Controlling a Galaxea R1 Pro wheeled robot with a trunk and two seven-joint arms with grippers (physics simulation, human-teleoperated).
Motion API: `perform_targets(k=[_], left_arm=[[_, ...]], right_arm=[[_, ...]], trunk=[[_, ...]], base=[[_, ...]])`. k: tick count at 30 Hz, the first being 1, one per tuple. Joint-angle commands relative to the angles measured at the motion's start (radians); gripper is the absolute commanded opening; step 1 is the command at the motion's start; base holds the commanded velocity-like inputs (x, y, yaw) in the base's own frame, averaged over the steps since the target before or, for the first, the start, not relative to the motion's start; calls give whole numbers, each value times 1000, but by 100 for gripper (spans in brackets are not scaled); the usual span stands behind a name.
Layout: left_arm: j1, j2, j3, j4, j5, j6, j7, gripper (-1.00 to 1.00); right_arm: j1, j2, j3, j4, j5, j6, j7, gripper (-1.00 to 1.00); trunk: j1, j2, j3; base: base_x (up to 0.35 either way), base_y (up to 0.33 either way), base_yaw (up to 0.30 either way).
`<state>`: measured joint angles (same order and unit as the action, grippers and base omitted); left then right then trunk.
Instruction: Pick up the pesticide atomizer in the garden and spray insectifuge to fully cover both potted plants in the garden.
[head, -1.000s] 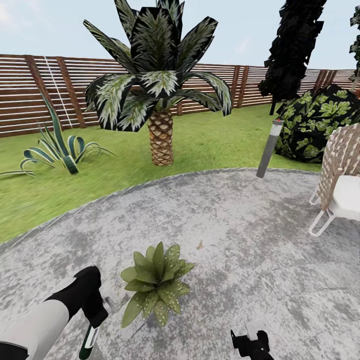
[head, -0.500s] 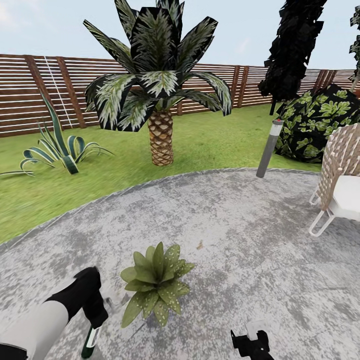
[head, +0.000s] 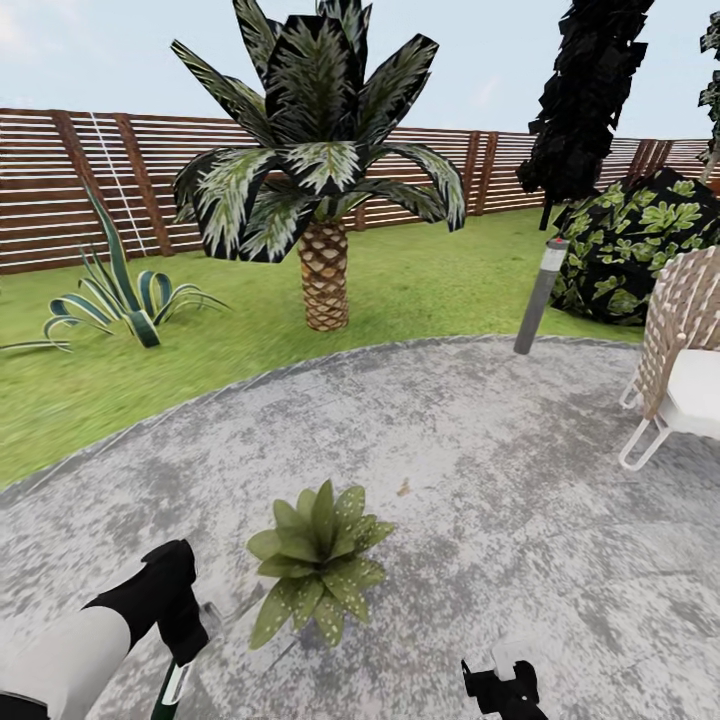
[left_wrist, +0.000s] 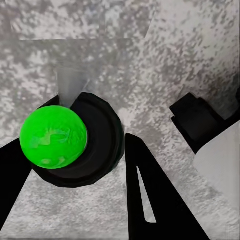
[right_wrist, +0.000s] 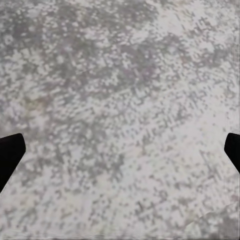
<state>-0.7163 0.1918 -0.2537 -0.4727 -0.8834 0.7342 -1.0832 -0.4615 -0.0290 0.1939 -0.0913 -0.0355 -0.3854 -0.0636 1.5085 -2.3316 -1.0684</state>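
The left gripper (head: 178, 668) hangs low over the grey mottled patio (head: 480, 450), just left of a potted plant (head: 318, 562), its fingers clamped on the pesticide atomizer (head: 170, 690), a slim dark green bottle with a pale band that points down toward the paving. From the left wrist camera the atomizer (left_wrist: 70, 137) shows end-on, a bright green cap in a black collar, squeezed between the 2 black fingers (left_wrist: 155, 200). The right gripper (head: 505, 690) sits at the lower edge of the head view, well right of the plant; its fingertips (right_wrist: 10, 155) stand far apart at the edges of the wrist view, nothing between them. Beyond the patio lie lawn (head: 420, 280), a palm (head: 322, 200), a spiky plant (head: 120, 295) and a slat fence (head: 90, 180); a bollard lamp (head: 540, 295) and a woven chair (head: 680, 350) stand on the patio.
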Motion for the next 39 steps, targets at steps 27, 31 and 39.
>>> perform_targets(k=[27,31,39], left_arm=[[32,-3,1,3,-1,16,45,-100],[32,-5,5,2,3,16,45,-100],[32,-7,7,3,9,14,45,-100]], right_arm=[[-1,1,9,-1,-4,-4,-5,100],[-1,1,9,-1,-4,-5,-5,100],[-1,1,7,-1,-4,-4,-5,100]], trunk=[[0,0,-1],[0,0,-1],[0,0,-1]], base=[[-7,82,-141],[0,287,0],[-56,264,-193]])
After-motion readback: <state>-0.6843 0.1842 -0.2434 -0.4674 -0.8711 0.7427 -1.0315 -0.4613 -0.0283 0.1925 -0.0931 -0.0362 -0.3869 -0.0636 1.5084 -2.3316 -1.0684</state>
